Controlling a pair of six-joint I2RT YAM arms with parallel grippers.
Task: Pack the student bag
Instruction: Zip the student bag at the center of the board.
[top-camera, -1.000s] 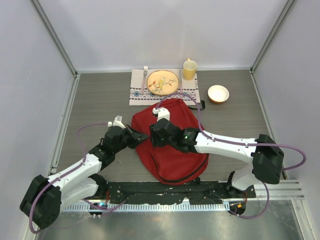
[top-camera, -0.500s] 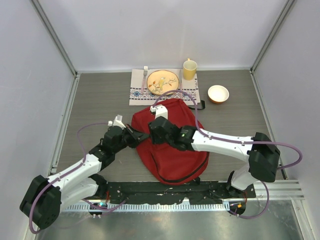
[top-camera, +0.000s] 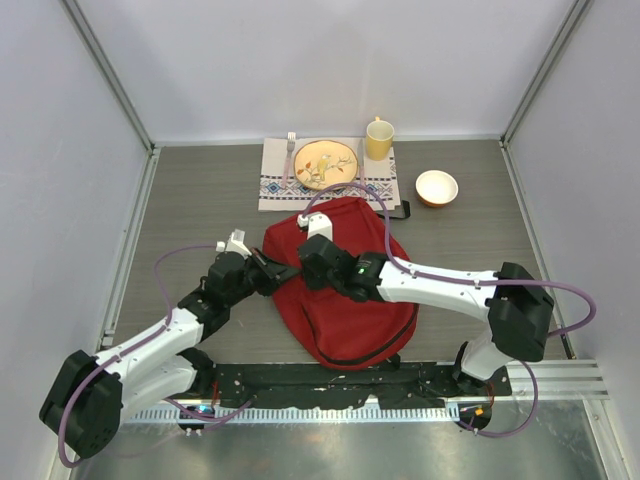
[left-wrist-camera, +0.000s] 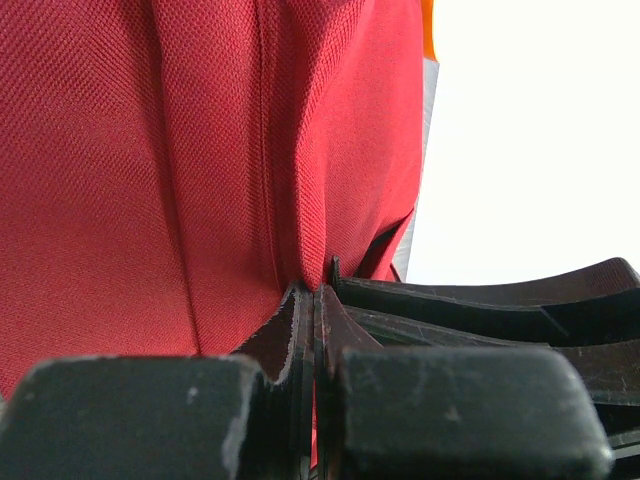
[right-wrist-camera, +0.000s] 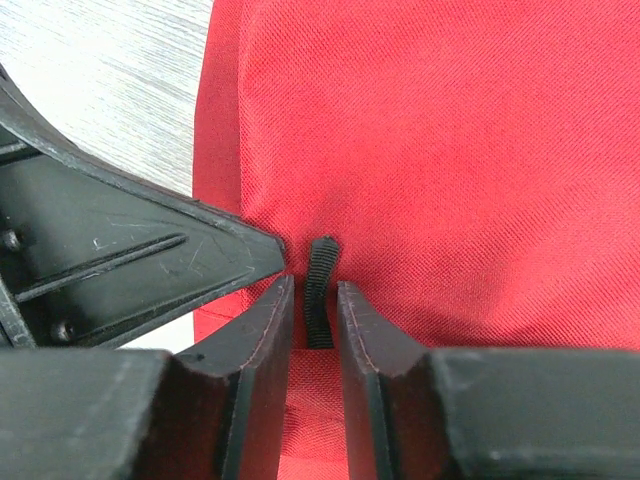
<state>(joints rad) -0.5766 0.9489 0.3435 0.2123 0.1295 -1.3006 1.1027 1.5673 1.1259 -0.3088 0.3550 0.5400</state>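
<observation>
The student bag (top-camera: 345, 300), a red backpack, lies flat in the middle of the table. My left gripper (top-camera: 288, 272) is at the bag's left edge, shut on a fold of the red fabric (left-wrist-camera: 290, 200); the pinched fold shows between the tips of the left gripper (left-wrist-camera: 316, 292). My right gripper (top-camera: 303, 272) reaches across the bag (right-wrist-camera: 450, 150) to the same spot. The right gripper (right-wrist-camera: 315, 284) has its jaws narrowly open on either side of a black zipper pull tab (right-wrist-camera: 321, 258), a thin gap on each side. The left finger (right-wrist-camera: 150, 260) ends right beside them.
Behind the bag lie a patterned placemat (top-camera: 275, 185) with a decorated plate (top-camera: 326, 164) and a fork (top-camera: 290, 150), a yellow mug (top-camera: 379, 139) and a small bowl (top-camera: 437, 187). A black strap (top-camera: 400, 210) sticks out at the bag's far right.
My right gripper has slid slightly left over the bag and its jaws have narrowed round the pull tab. The left gripper has stayed shut on the fabric.
</observation>
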